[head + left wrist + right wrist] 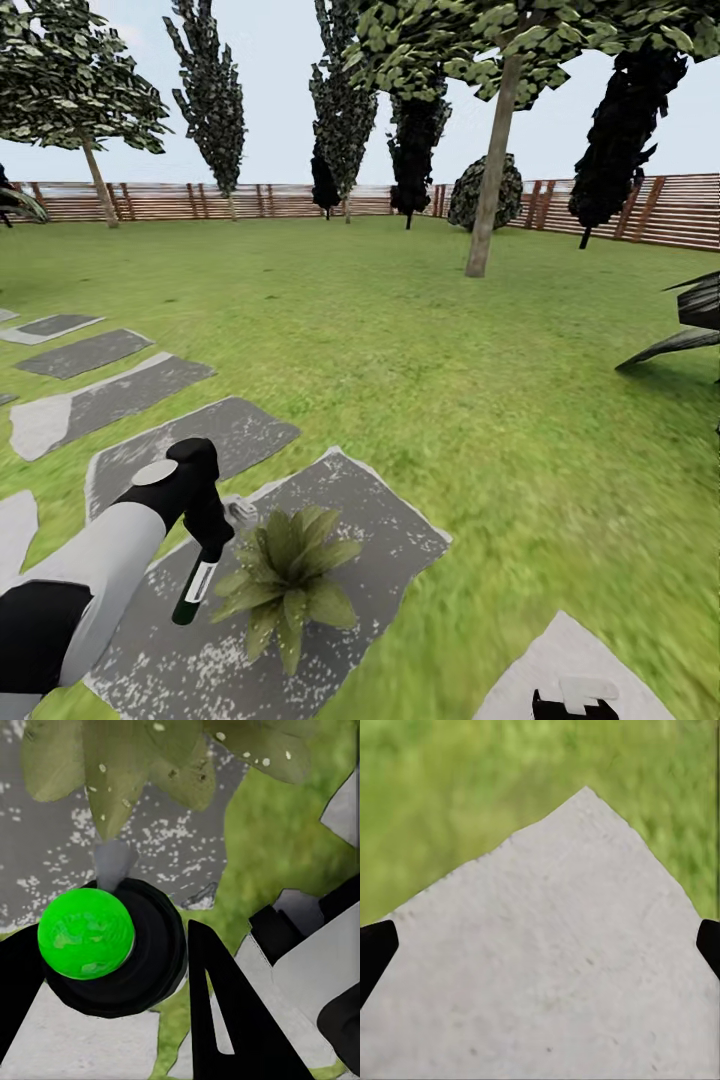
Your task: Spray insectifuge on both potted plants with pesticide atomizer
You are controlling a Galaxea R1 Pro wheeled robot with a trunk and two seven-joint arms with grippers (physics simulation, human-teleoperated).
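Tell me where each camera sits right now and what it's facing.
Head view: on the robot's head, looking forward and down over the lawn to the fence; the left arm shows, its left pincer shut on the pesticide atomizer beside a potted plant.
Left wrist view: near the left pincer, looking along the atomizer's green end at the plant's leaves and grey slab.
Right wrist view: near the right pincer, facing a pale slab; fingertips apart at the edges.
Shared: head and left wrist both show plant and atomizer.
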